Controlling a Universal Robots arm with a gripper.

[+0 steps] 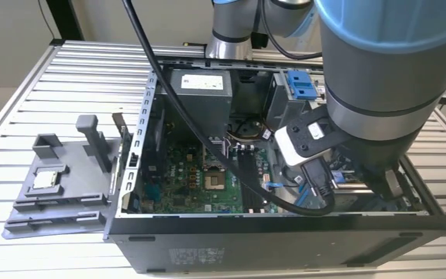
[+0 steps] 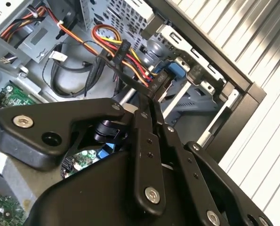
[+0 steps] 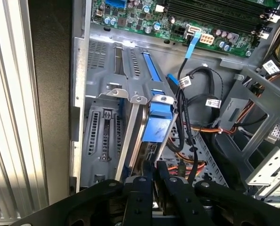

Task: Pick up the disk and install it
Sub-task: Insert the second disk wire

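The disk [image 3: 157, 125] stands on edge in the drive bay at the case's front corner, showing its blue frame and a silver rim. In the second wrist view its blue frame [image 2: 175, 75] sits among silver brackets. My gripper [image 3: 154, 165] is shut, its two black fingers pressed together with the tips right at the near end of the disk's blue frame. I cannot tell whether they touch it. In the second wrist view the gripper [image 2: 148, 106] points into the same bay, beside a black cable plug [image 2: 157, 84]. In the exterior view the arm [image 1: 385, 75] hides the gripper.
The open computer case [image 1: 285, 232] lies on a slatted metal table [image 1: 68, 75]. Inside are the motherboard [image 1: 200, 174], a grey power supply [image 1: 200, 87], a blue bracket [image 1: 304, 86] and loose cables [image 3: 191, 94]. A grey fixture [image 1: 60, 197] holding a small square chip [image 1: 46, 179] sits at the exterior view's left.
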